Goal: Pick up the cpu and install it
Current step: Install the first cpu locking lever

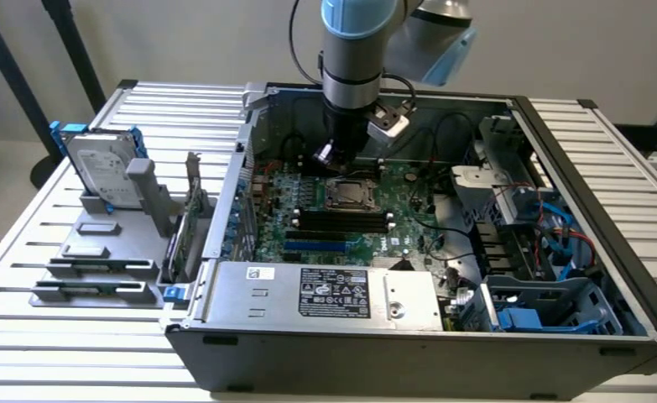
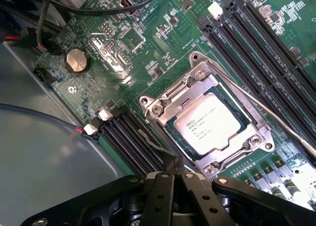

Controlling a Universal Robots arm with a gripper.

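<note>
Slatted worktop is loaded with an open computer case. Robot arm is reached down into the case, over the green motherboard. Power supply is mounted along the case's near wall. Hard drive with blue brackets is stood upright in a grey rack outside the case, at the exterior view's left. Socket is framed by a metal bracket, with black memory slots alongside. cpu is seated flat in that socket, silver top up. Pincer is pressed together, nothing pinched; it is held just beside the socket, clear of the cpu.
</note>
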